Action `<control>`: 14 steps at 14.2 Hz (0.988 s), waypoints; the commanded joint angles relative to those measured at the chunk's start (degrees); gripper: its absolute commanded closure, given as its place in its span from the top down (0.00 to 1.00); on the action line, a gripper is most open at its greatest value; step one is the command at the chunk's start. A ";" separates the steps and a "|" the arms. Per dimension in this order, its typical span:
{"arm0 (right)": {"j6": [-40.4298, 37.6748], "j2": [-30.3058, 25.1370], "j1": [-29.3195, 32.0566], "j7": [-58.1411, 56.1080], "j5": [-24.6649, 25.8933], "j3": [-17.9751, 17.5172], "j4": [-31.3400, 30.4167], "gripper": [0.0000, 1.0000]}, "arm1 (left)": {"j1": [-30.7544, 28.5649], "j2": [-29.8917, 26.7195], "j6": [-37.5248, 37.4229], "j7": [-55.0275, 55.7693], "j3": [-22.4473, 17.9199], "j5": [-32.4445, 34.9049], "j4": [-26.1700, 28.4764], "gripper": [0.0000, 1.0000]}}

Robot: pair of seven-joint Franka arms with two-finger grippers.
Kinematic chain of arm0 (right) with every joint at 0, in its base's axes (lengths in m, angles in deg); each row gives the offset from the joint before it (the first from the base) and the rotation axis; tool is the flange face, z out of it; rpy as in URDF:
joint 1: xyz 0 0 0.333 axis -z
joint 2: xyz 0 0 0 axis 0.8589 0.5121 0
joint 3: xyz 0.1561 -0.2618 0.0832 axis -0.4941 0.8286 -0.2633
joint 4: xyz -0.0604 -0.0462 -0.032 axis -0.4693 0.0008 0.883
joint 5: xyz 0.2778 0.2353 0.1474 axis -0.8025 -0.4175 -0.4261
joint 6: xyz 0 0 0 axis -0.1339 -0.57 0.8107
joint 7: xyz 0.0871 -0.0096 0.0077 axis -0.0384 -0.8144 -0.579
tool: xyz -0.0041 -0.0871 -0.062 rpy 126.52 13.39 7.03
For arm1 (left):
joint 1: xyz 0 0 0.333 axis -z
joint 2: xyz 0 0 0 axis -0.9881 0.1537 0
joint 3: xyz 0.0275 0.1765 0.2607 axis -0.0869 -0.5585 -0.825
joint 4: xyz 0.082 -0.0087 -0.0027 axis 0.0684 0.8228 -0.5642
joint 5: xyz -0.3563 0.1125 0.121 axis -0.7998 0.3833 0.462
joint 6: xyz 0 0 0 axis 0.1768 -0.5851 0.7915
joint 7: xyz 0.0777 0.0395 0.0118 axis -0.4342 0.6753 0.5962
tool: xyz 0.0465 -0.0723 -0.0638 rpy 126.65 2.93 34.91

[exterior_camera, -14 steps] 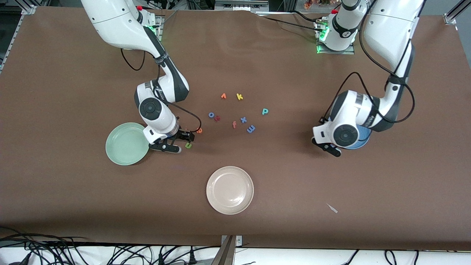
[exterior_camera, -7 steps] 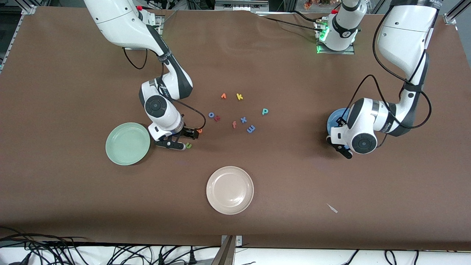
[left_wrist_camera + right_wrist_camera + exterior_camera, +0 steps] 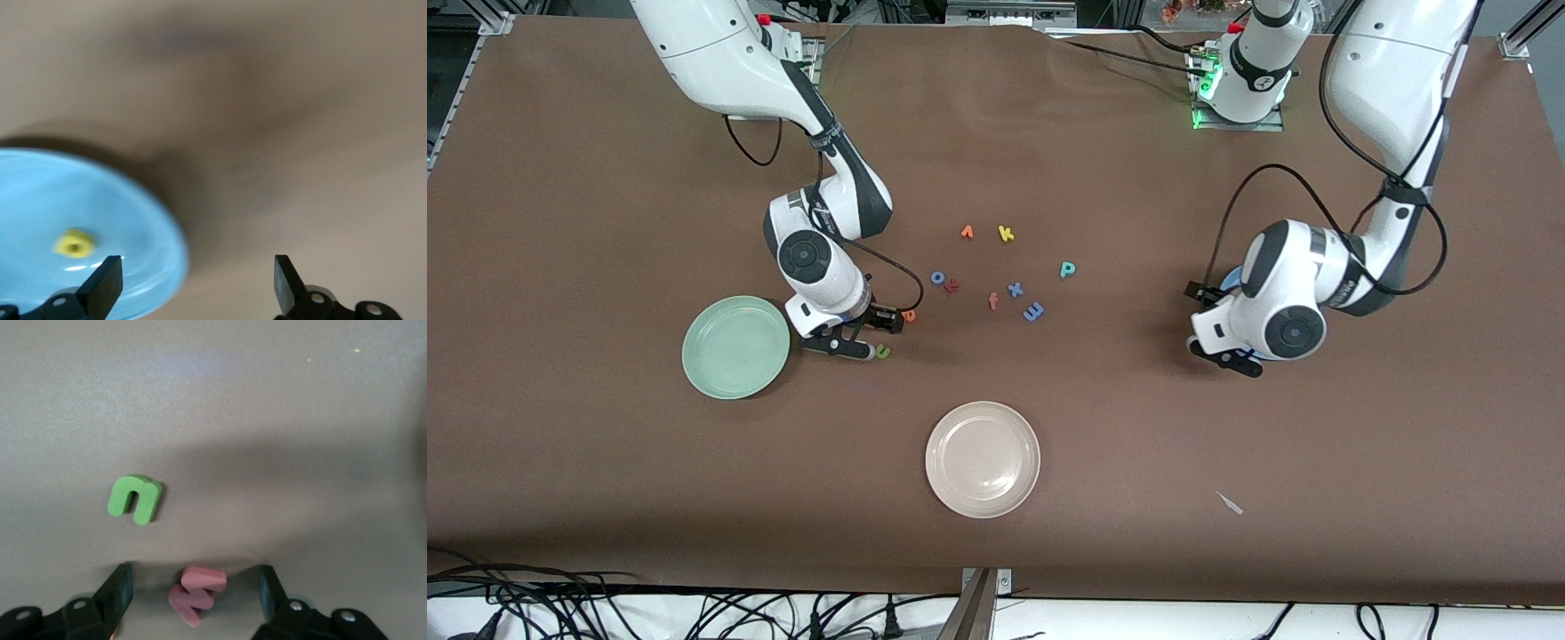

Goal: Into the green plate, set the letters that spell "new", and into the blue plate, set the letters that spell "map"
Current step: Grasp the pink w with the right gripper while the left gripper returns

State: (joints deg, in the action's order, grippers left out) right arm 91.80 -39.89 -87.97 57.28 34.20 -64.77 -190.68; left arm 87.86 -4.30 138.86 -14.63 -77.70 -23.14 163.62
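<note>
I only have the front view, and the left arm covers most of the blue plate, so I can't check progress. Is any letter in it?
Observer: Yes. The left wrist view shows the yellow a lying in the blue plate.
Operator: Is the left gripper holding anything?
Observer: No. Its jaws stand open and empty, over the plate's edge.
Operator: And the w? I can't find it.
Observer: It lies on the table between the open jaws of the right gripper, not touched by either, with the n beside it, apart.
</note>
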 commanded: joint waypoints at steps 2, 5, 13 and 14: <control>0.74 -1.79 -0.05 0.60 -0.75 -0.34 -2.27 0.69 | 0.06 -9.27 14.08 14.13 5.56 -3.78 14.79 1.00; 0.74 -1.79 -0.05 0.60 -0.75 -0.34 -2.36 0.57 | 1.29 -9.20 24.73 28.37 10.66 -3.00 19.12 1.00; 0.83 -1.79 -0.05 0.33 -0.66 -0.43 -2.36 0.16 | 12.45 -2.35 33.10 50.45 10.67 2.53 16.23 1.00; 0.65 -1.79 -0.05 0.16 -0.66 -0.43 -2.36 0.12 | 12.63 -1.30 33.10 52.82 10.76 4.72 15.35 1.00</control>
State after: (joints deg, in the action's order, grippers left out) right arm 91.74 -41.19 -87.92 57.53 34.21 -64.75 -191.54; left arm 100.32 -7.97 171.62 33.76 -66.34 -22.52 181.35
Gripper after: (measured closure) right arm 0.736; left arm 0.000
